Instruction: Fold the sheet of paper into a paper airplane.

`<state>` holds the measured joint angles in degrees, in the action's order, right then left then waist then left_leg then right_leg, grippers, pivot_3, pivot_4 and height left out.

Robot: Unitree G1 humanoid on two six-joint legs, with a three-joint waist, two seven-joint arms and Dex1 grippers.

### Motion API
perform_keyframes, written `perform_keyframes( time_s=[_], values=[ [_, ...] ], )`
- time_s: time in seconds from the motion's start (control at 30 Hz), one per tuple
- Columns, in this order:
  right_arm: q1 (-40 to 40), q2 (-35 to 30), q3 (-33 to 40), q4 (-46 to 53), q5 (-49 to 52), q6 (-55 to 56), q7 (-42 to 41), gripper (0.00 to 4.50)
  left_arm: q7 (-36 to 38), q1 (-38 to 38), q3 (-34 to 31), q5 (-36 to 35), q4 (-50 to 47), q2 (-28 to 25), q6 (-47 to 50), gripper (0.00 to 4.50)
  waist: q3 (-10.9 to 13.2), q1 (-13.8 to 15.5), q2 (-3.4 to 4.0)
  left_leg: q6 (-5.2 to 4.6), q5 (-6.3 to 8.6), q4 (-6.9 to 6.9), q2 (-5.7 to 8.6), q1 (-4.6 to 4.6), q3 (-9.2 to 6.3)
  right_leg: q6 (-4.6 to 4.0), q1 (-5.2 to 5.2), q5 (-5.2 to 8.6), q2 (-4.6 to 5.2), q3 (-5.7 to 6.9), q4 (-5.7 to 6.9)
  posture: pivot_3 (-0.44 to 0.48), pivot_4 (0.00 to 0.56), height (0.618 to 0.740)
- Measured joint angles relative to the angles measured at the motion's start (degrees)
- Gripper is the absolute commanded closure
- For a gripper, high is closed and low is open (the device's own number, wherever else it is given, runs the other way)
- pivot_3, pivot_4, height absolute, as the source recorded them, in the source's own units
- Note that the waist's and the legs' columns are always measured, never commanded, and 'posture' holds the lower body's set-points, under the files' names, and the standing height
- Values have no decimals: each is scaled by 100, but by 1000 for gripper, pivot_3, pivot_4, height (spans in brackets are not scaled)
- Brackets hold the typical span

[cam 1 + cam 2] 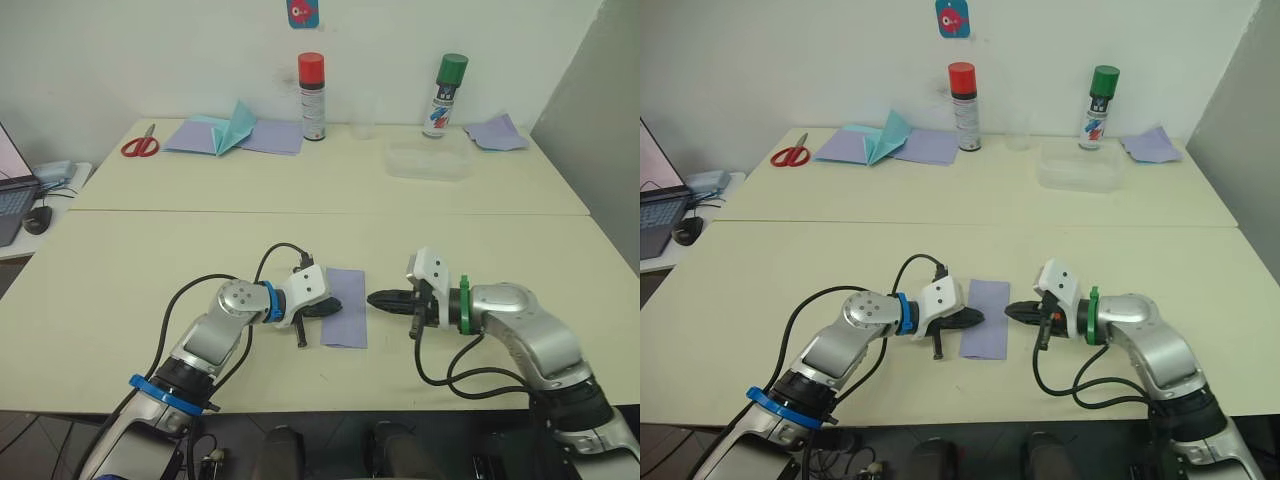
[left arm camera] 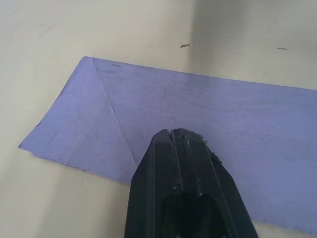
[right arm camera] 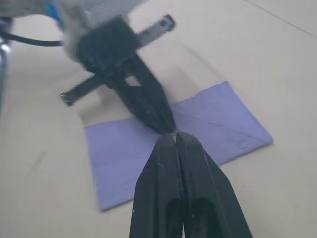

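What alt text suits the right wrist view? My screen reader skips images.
Two shut black grippers, right and left, meet tip to tip over a lavender sheet of paper lying flat on a cream table.

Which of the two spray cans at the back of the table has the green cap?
The spray can on the robot's right, just behind the clear plastic container, has the green cap. The other can, nearer the teal paper plane, has a red cap.

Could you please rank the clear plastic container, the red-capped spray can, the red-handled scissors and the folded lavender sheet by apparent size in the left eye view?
1. Folded lavender sheet, though it lies nearest the camera.
2. Clear plastic container.
3. Red-capped spray can.
4. Red-handled scissors.
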<state>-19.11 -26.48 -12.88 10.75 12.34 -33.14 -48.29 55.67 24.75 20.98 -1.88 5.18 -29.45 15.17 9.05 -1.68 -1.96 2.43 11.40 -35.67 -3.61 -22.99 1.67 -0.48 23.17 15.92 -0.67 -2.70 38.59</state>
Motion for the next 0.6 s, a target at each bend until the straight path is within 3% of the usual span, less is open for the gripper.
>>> perform_keyframes(
  time_s=[0.2, 0.6],
  values=[
    [12, 255, -315, -726, -564, 461, 494, 4460, 10, 19, -4, -1, 72, 17, -110, 4500, 1, 0, 0, 0, 0, 1, 5, -3, 12, 3, -2, -2, -2, 2, 0, 0, 150, 740],
    [57, 368, -373, -741, -672, 637, 548, 4460, -48, -139, -204, -38, 96, 41, -291, 4500, 1, -8, 1, -1, 0, 6, -5, 1, 3, 5, 1, -3, -3, 0, 1, 0, 150, 740]
  ],
)
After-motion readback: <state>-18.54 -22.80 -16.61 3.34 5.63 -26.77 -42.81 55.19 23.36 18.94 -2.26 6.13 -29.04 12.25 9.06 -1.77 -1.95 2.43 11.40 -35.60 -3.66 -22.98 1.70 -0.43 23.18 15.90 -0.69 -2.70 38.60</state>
